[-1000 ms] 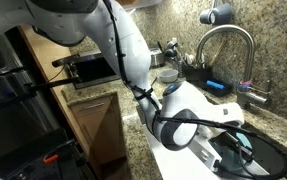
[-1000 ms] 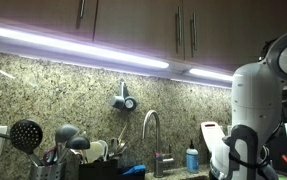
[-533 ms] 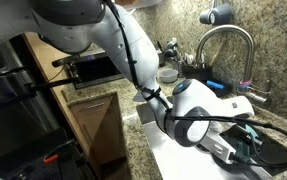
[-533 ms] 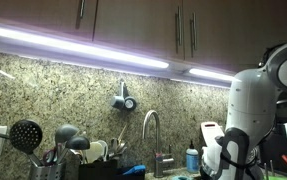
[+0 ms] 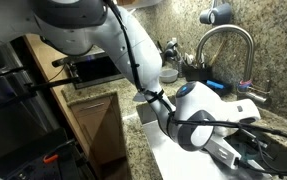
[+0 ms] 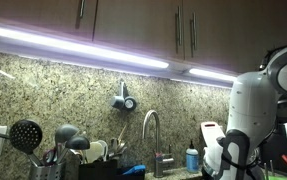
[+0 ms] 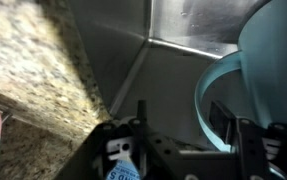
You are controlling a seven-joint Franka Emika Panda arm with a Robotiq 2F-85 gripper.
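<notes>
In the wrist view my gripper [image 7: 181, 128] points down into a steel sink [image 7: 163, 60]. Its two dark fingers [image 7: 139, 115] stand well apart. A pale teal mug [image 7: 273, 70] fills the right side, and its handle [image 7: 205, 100] runs between the jaws, close to the right finger. Nothing is pinched. In an exterior view the white arm [image 5: 198, 105] bends down over the sink at the lower right, and the gripper [image 5: 246, 148] is low and partly hidden. In an exterior view only the arm's white body [image 6: 248, 110] shows.
A curved faucet [image 5: 228, 42] stands behind the sink, with a blue sponge [image 5: 215, 87] at its foot. Speckled granite counter [image 7: 33, 70] borders the sink's left edge. A wooden cabinet [image 5: 95, 125] stands at left. A utensil holder [image 6: 51, 172] and a soap bottle [image 6: 192, 158] line the backsplash.
The jaws have gone from shut to open. The arm has shifted a little to the right over the sink.
</notes>
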